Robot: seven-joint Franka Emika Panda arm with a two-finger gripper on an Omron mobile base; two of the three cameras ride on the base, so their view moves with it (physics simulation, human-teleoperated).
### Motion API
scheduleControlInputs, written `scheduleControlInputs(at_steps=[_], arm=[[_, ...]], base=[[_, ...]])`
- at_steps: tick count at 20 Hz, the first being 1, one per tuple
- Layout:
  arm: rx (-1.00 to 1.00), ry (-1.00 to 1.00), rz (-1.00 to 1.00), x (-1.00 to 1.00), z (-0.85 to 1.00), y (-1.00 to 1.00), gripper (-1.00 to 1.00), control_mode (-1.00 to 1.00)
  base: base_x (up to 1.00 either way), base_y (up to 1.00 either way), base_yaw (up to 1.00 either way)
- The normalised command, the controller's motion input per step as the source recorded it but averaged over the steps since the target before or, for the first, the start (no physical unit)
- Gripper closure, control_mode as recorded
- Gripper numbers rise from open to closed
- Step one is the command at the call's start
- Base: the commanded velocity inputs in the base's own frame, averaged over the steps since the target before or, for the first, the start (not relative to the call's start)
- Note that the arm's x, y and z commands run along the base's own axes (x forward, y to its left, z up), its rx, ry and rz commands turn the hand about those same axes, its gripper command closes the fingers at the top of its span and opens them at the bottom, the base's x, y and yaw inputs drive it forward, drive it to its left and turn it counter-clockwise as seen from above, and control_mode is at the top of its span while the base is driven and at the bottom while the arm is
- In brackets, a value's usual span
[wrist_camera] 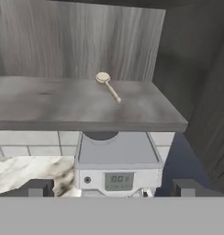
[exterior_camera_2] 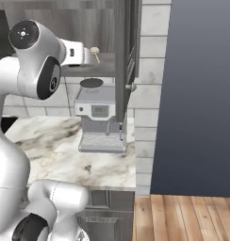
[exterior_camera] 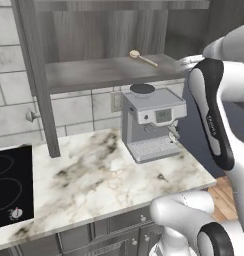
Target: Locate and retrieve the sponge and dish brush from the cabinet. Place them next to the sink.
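dish brush (wrist_camera: pixel 107 85) lies on cabinet (wrist_camera: pixel 81 108) shelf (flat).

Place: domestic kitchen, rendered.
Worktop: white-brown marble counter (exterior_camera: pixel 109 175), below the gripper (wrist_camera: pixel 111 188).
Appliance: grey coffee machine (wrist_camera: pixel 118 167) with small display, standing on the counter directly beneath and ahead of the gripper.
Storage: dark grey wood-grain cabinet (wrist_camera: pixel 77 105), door open, its shelf level with and ahead of the gripper; dish brush (wrist_camera: pixel 108 86) lying on that shelf.
Cooking: black hob (exterior_camera: pixel 11 185) set in the counter, well apart to the gripper's left.
Wall: pale tiled backsplash (exterior_camera: pixel 76 110) behind the machine.
Base units: grey drawers (exterior_camera: pixel 114 225) under the counter.
Floor: wood planks (exterior_camera_2: pixel 183 219).
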Motion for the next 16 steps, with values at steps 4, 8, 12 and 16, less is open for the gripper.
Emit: scheduleControlInputs(at_steps=[4,8,12,16], arm=[[0.00,0.00,0.00,0.74,-0.14,0.00,-1.00,-1.00],[0.00,0.02,0.00,0.78,-0.21,0.01,-1.00,-1.00],[-0.01,0.01,0.00,0.73,-0.15,0.02,-1.00,-1.00],[-0.01,0.00,0.00,0.67,-0.04,0.02,-1.00,-1.00]], base=[[0.00,0.00,0.00],[0.00,0.00,0.00],[0.00,0.00,0.00],[0.00,0.00,0.00]])
